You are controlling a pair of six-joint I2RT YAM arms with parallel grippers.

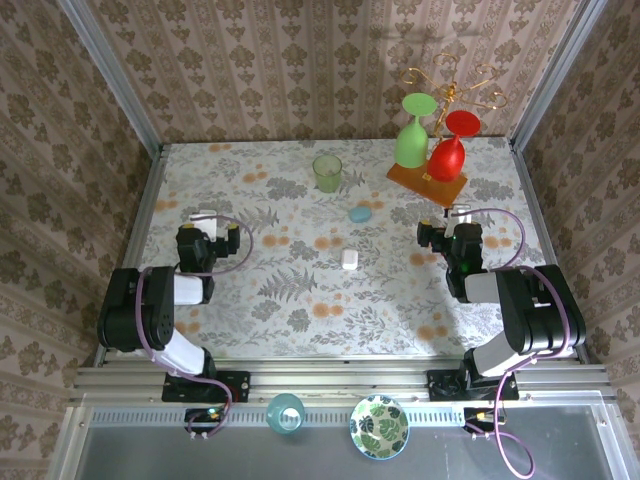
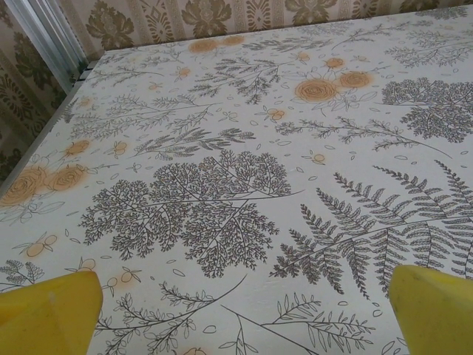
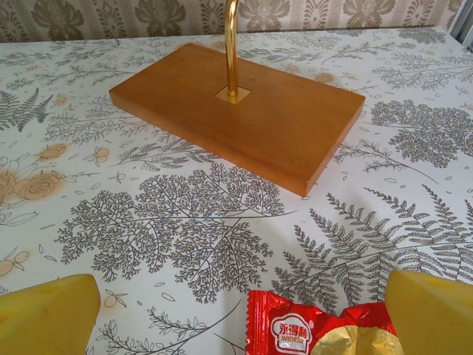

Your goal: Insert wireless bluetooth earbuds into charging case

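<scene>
Two small charging cases lie mid-table: a pale blue oval one (image 1: 360,213) and a white one (image 1: 349,259) nearer the arms. The earbuds are hidden from me. My left gripper (image 1: 207,214) rests at the left side of the table, well left of both cases. Seen from its wrist, the left gripper (image 2: 240,314) is open over bare patterned cloth, yellow fingertips (image 2: 52,314) far apart. My right gripper (image 1: 461,212) sits to the right of the cases. In the right wrist view this gripper (image 3: 238,299) is open, with a red snack packet (image 3: 310,329) lying between its fingers, not gripped.
A wooden-based rack (image 1: 428,181) (image 3: 244,111) with a green and a red glass stands at back right, just ahead of my right gripper. A green cup (image 1: 327,172) stands at back centre. A teal cup (image 1: 285,412) and patterned bowl (image 1: 379,426) sit below the table's near edge.
</scene>
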